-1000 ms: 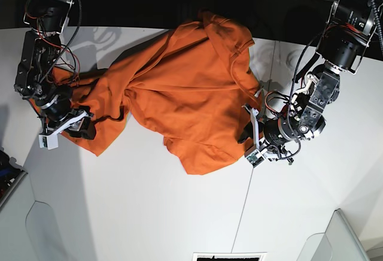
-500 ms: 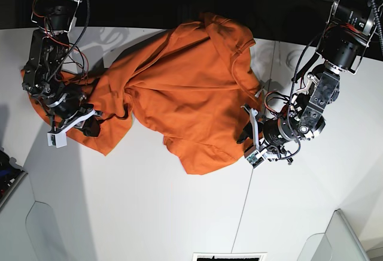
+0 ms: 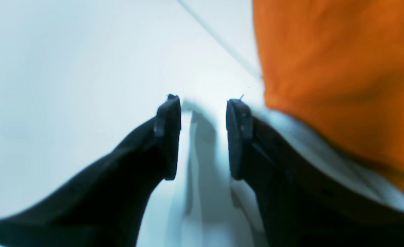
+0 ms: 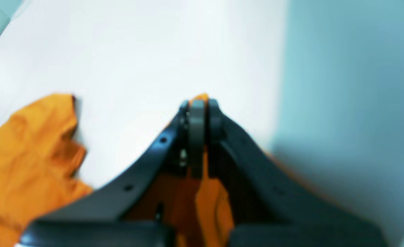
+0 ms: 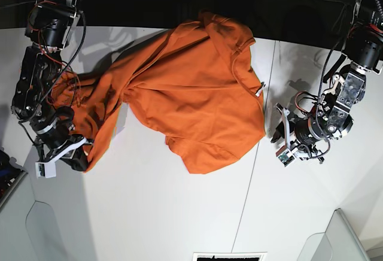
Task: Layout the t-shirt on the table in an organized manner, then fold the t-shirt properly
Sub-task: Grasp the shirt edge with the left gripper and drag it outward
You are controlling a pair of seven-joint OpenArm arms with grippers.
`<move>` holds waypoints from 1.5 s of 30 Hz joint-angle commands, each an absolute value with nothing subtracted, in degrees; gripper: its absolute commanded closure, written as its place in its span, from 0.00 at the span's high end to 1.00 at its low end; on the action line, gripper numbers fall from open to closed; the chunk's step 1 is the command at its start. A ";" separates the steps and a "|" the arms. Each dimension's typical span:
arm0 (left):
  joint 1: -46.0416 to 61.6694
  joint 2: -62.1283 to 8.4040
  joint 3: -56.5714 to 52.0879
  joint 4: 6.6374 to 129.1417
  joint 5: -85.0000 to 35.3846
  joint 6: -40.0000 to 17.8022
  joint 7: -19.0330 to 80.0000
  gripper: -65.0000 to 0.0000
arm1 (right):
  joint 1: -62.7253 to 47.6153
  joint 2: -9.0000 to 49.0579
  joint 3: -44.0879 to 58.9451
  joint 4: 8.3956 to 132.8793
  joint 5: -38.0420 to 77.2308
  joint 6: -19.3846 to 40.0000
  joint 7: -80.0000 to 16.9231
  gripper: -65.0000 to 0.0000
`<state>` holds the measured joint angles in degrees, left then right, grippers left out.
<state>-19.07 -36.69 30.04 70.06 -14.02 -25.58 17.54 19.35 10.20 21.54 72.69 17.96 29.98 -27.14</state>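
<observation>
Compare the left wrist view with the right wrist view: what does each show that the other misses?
Only the left wrist view shows the left gripper open and empty, its black fingers apart above the thin dark seam line, beside the cloth's edge. Only the right wrist view shows the right gripper shut on a pinched fold of cloth. Both show the bright orange cloth t-shirt lying on the smooth white table.

The t-shirt (image 5: pixel 191 93) is showing plain bright orange, unpatterned. The bench (image 5: pixel 149 213) is showing smooth white, crossed by a thin dark seam (image 5: pixel 254 159). Both the left tool (image 3: pixel 202 137) and right tool (image 4: pixel 198 113) are showing black.
</observation>
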 commanded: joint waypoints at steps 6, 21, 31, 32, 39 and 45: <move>-18.33 -39.07 29.54 70.78 -14.22 -24.40 16.99 0.38 | 24.03 13.19 22.48 73.73 16.67 28.16 -25.67 0.00; -17.76 -36.51 20.45 81.41 -26.79 -29.17 18.24 0.38 | 21.52 17.19 24.77 73.71 12.45 22.70 -27.00 0.00; -16.97 -23.97 24.43 73.19 -21.08 -31.44 19.66 0.38 | 19.38 17.41 24.88 72.07 11.31 22.65 -27.03 0.00; -17.12 -23.79 24.43 70.96 -20.12 -30.96 19.14 0.38 | 19.35 17.61 24.88 71.66 11.35 22.68 -26.72 0.00; -17.28 -26.83 24.40 58.00 -18.57 -28.71 16.88 0.38 | 19.31 21.71 24.91 71.37 11.38 21.08 -26.79 0.00; -17.54 -30.68 24.40 55.77 -18.37 -26.20 13.74 0.38 | 18.94 23.49 25.61 71.42 15.29 20.78 -30.26 0.00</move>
<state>-17.30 -29.80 24.36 56.27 -21.23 -27.59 9.23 17.87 22.41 25.15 70.50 14.70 21.12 -31.48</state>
